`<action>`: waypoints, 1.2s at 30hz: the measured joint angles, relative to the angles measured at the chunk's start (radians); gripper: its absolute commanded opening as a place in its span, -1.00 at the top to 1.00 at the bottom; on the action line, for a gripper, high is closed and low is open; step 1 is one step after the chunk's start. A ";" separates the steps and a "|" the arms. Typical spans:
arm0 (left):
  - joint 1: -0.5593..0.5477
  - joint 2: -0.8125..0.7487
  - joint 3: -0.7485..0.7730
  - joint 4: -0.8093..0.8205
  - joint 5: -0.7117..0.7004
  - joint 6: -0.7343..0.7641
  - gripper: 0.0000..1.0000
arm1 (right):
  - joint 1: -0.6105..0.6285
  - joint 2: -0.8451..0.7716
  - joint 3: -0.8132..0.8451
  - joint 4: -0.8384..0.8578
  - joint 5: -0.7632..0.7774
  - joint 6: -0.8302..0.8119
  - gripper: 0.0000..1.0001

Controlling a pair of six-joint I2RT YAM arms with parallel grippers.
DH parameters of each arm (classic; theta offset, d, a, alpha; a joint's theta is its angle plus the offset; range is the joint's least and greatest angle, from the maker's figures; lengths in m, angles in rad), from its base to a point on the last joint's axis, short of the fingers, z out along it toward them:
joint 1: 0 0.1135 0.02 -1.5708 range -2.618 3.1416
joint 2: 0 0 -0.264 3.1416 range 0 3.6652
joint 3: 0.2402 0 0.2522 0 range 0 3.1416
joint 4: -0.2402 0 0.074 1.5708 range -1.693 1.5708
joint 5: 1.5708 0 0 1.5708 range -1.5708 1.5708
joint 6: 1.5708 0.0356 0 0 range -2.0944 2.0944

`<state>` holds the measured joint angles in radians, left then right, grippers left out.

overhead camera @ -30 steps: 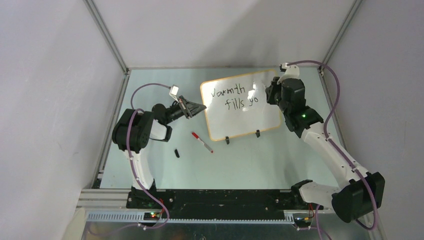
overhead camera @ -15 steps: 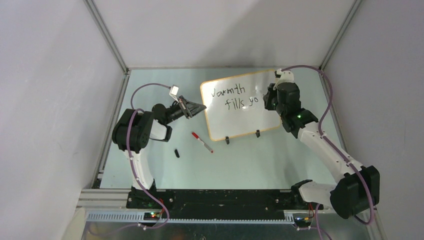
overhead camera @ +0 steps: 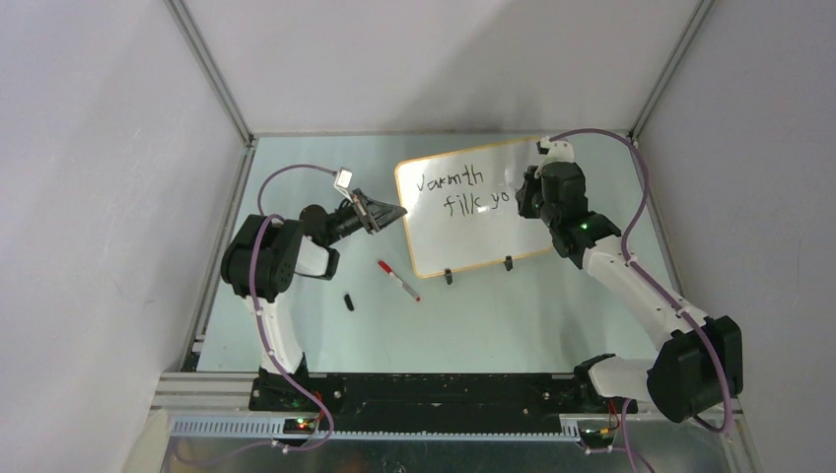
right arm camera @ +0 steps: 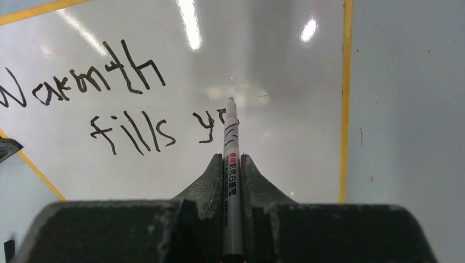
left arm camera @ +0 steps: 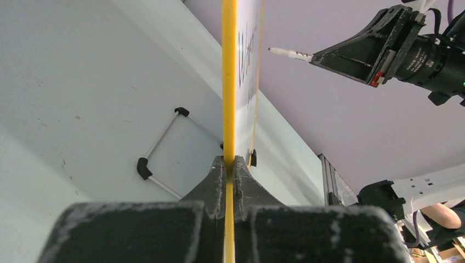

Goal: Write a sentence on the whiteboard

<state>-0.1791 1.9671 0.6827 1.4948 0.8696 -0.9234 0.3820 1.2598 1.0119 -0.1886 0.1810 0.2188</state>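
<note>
The right gripper (right arm camera: 233,160) is closed on a marker (right arm camera: 230,129). The marker tip points at "yo", the end of the sentence (right arm camera: 126,104) on the whiteboard (right arm camera: 285,66) just ahead. The left gripper (left arm camera: 229,163) pinches the whiteboard's edge.

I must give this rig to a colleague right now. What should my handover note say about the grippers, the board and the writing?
Left gripper: shut on the whiteboard at its left frame edge, steadying it.
Right gripper: shut on a marker, tip at the board just after "yo"; contact unclear.
Done: the sentence reads "Warmth fills yo".
To do: finish "your", then write "day".
Also: a red-tipped marker and a loose black cap lie on the table in front of the board.
</note>
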 measured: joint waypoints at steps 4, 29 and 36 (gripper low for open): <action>0.000 0.000 0.000 0.000 0.000 0.000 1.00 | 0.000 0.010 0.000 -0.001 -0.003 0.010 1.00; 0.000 0.000 0.000 0.000 0.000 0.000 1.00 | 0.000 0.026 0.000 -0.023 0.017 0.034 1.00; 0.000 0.000 0.000 0.000 0.000 0.000 1.00 | 0.000 0.046 0.000 -0.023 0.020 0.034 1.00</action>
<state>-0.1795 1.9671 0.6827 1.4952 0.8696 -0.9230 0.3817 1.3060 1.0119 -0.2119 0.2008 0.2527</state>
